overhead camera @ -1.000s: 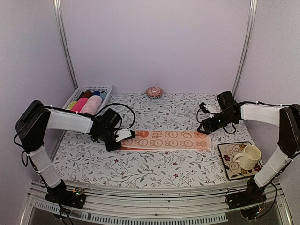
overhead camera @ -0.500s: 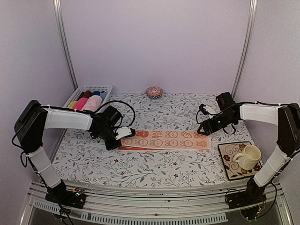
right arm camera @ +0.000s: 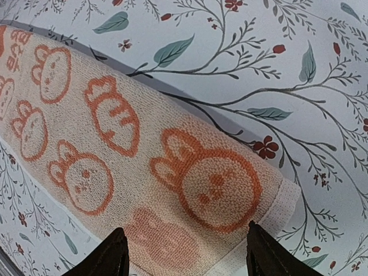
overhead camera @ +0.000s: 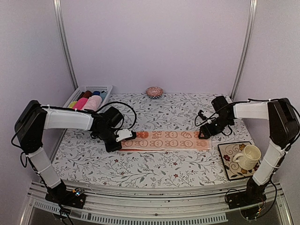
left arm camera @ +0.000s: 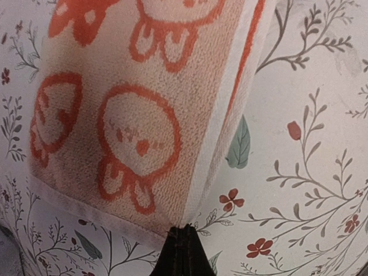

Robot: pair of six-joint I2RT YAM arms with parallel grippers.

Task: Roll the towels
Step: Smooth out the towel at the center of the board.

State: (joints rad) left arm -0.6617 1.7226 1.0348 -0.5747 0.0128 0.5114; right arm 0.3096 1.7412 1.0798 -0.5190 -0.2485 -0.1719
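Towel [overhead camera: 164,140] corner in closed left tool [left arm camera: 183,231]

The left arm [overhead camera: 65,119] reaches inward and low with the left gripper [left arm camera: 183,244] pinched shut on the towel [left arm camera: 115,132] corner at its tips, while the right arm [overhead camera: 253,110] stretches inward opposite, the right gripper [right arm camera: 185,253] angled down with jaws spread wide, gripping nothing.

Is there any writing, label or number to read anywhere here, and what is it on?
Orange characters woven into the towel, at the left edge of the right wrist view: cut off, unreadable.
The same marks seen from above: too small to read.
Mug, coaster, basket: no text visible.
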